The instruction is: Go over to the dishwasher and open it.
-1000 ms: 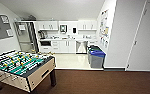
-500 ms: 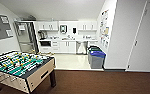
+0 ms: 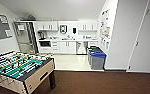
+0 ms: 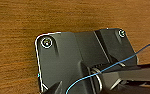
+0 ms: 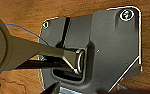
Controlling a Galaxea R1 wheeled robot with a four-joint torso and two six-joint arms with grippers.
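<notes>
Dishwasher (image 3: 81, 47): steel front under the white counter (image 3: 68, 40) on the far kitchen wall, door closed, well apart from the robot. Blue-lidded bins (image 3: 97, 59) stand just beside it, nearer the camera. Table-football table (image 3: 18, 68) close by on brown floor (image 3: 103, 82). Wrist views: dark robot plate over a wood-grain surface. Fingers of both grippers: opening cannot be told; nothing seen held or touched.
</notes>
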